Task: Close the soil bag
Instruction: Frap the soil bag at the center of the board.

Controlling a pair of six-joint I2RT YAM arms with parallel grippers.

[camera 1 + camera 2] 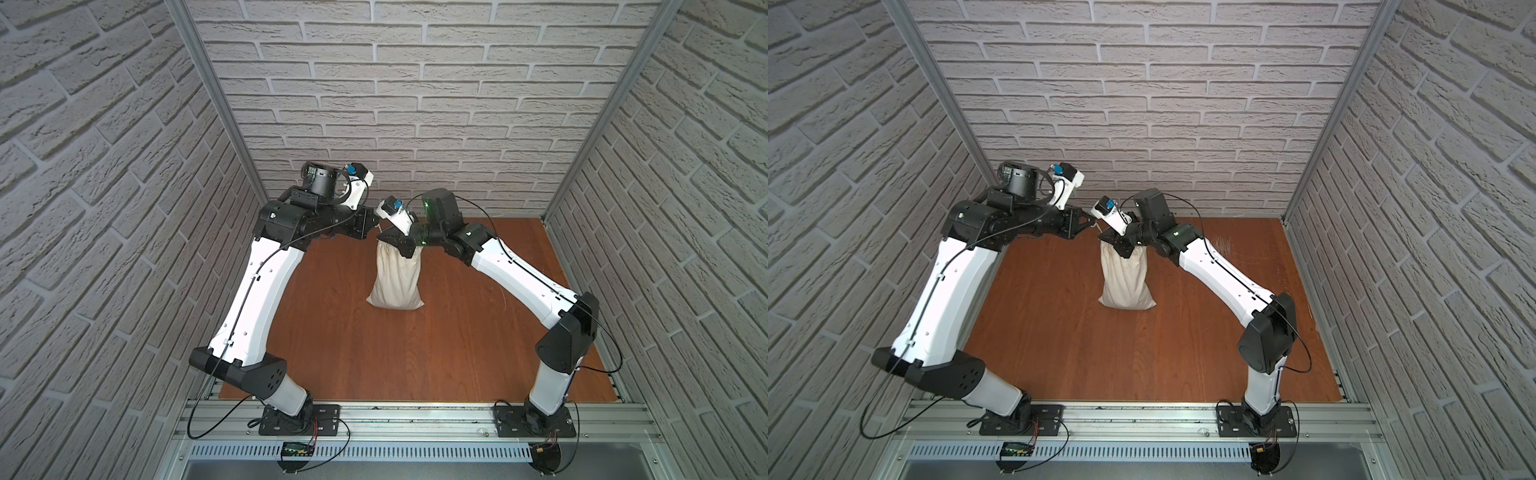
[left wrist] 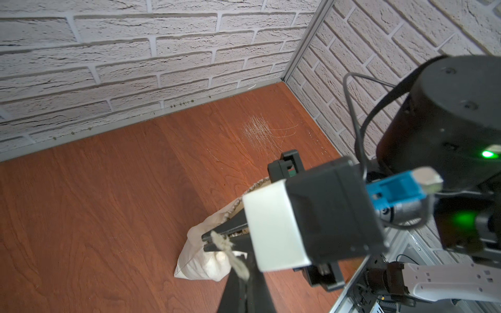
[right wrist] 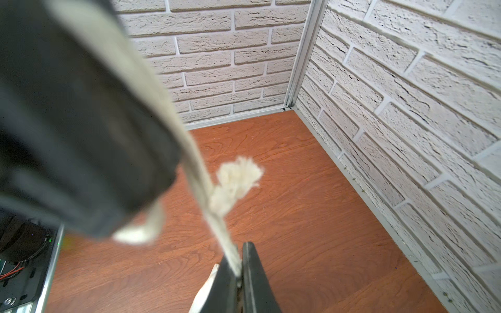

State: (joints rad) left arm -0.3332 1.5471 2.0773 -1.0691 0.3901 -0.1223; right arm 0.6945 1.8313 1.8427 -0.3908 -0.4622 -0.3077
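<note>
Room: pale brick walls point(image 1: 415, 104) on three sides, with a brown wood-look counter point(image 1: 415, 353) below.
Bag point(image 1: 395, 282): it stands upright near the middle of the counter in both top views point(image 1: 1127, 282), with its base on the wood and its top under the right claw.
Left claw point(image 1: 1089, 223): pressed together on the cord, just beside the bag top.
Right claw point(image 3: 240, 260): pressed together on the cord point(image 3: 193, 162) at the mouth, with cloth touching its fingers.
Cord: it runs tight between the two claws, and a frayed knot point(image 3: 238, 176) sits beside it.
Mouth: the hem point(image 2: 235, 203) is gathered. The right claw hides whether it is fully shut.
Weight: the lower half bulges, so I judge the bag is filled and rather heavy for its size. This weight should help to anchor it.
Cloth: soft and not fragile. It folds under any grip but gives a firm hold where gathered.
Cord feel: thin and fibrous, probably not slippery. The knot can stop it sliding through the claw.
Where to hold: the cord close to the knot for pulling, and the hem at the mouth for holding back.
Risk: a pull upward may lift or tip the bag, so a sideways pull seems safer.
</note>
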